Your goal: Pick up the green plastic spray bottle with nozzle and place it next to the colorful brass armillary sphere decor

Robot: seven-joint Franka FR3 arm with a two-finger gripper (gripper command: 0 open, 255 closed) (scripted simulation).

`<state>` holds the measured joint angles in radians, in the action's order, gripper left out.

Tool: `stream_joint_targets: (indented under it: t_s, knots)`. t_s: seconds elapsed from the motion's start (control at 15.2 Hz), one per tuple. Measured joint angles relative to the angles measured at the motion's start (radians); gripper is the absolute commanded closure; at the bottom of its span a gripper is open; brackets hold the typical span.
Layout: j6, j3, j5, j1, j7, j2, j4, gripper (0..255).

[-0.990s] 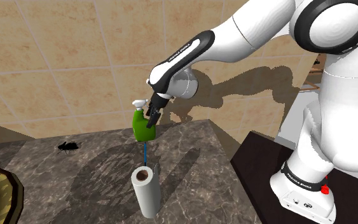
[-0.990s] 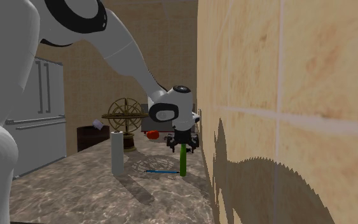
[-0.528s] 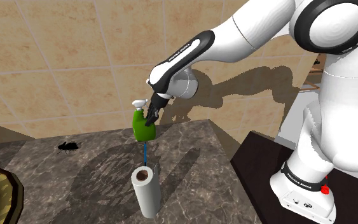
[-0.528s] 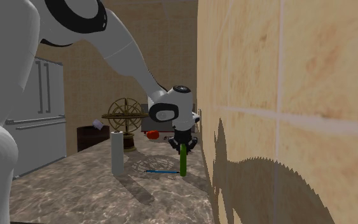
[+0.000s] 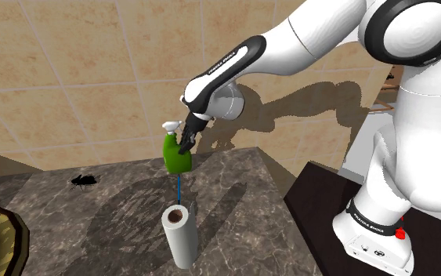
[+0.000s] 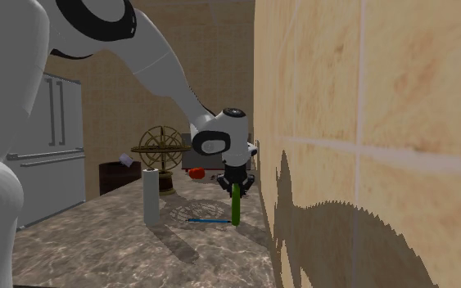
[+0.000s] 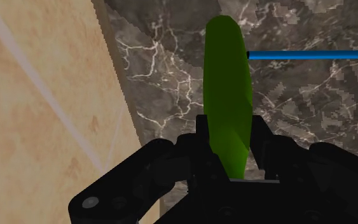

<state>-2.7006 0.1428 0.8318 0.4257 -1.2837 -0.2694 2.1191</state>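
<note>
Fingers sit narrower than a second ago: spread wide of the neck then, pinched in now. The arm barely shifts and the green spray bottle (image 5: 176,159) sits on the same spot. Gripper (image 7: 230,126) comes in from above and is clamped on the bottle's upper part, beside the white nozzle (image 5: 169,128). In the wrist view both fingers press against the thin green body, so I read it as grasped, not lifted yet. Bottle stands upright on the marble counter (image 5: 234,196), long axis vertical, at the far edge just beside the tiled wall (image 5: 77,70). Armillary sphere (image 6: 161,150) is farther along the counter in the second exterior view, left of the bottle and away from the wall. So the move is straight up, then along the wall and out to that view's left. Obstacles: paper roll (image 6: 151,196) stands upright abreast of the bottle on its left in that view, blue pen (image 6: 208,219) lies flat by the bottle's foot, a red thing (image 6: 196,173) sits just right of the sphere. Wall leaves no room on the bottle's right in that view; open counter is on the left. Judgement: carry above the roll's top or pass it wall-side, then set down near the sphere, clear of the red thing. Risk: tall narrow bottle gripped high may tip on release.
</note>
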Motion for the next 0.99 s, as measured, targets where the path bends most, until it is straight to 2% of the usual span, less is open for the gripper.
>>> stream_joint_targets:
  t_s: [0.99]
  knots:
    - [0.123,0.058,-0.191,0.032,0.187,0.127,-0.025,255]
